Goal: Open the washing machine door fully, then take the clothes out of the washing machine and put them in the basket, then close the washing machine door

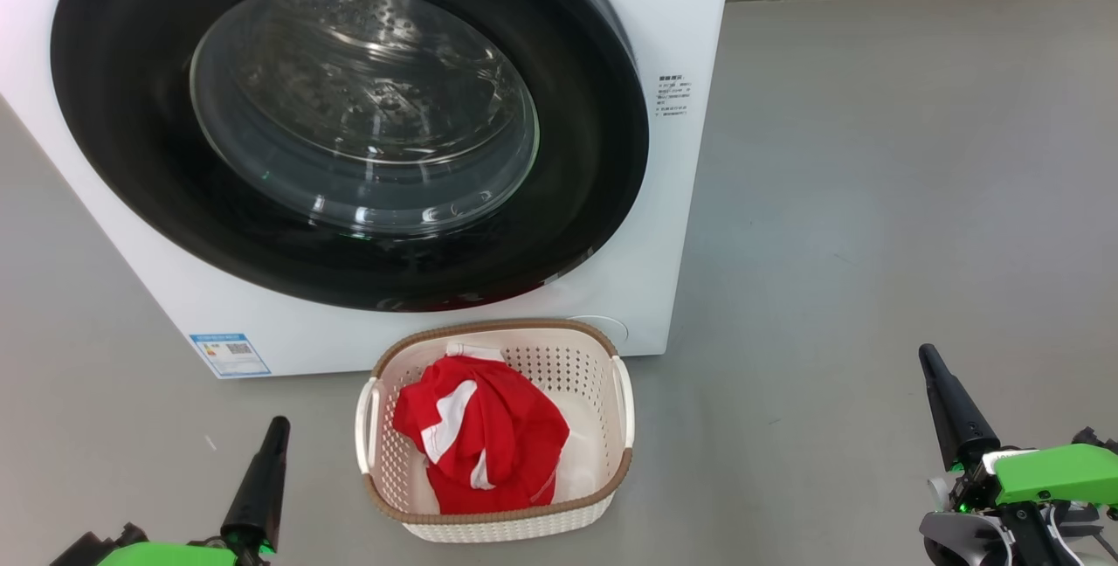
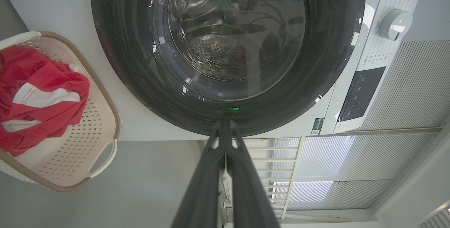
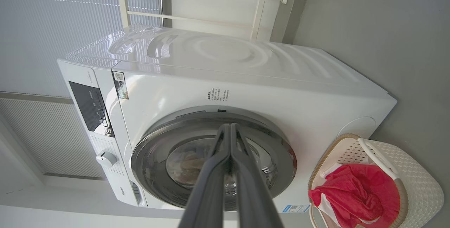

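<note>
The white washing machine [image 1: 690, 42] fills the upper left of the head view, its round black-rimmed door [image 1: 349, 120] lying flat against the front. In front of it on the floor stands the cream basket [image 1: 611, 391], and the red and white clothes [image 1: 480, 435] lie inside it. My left gripper [image 1: 278, 426] is shut at the lower left, left of the basket, holding nothing. My right gripper [image 1: 928, 355] is shut at the lower right, well right of the basket, also holding nothing. In each wrist view, the door [image 2: 225, 45] [image 3: 214, 157] shows beyond fingers [image 2: 207, 185] [image 3: 211, 185] pressed together.
Grey floor [image 1: 873, 199] stretches to the right of the machine and around the basket. A control panel with a white dial [image 2: 395, 24] sits on the machine's upper front. White blinds and a white rail frame [image 3: 211, 6] stand behind the machine.
</note>
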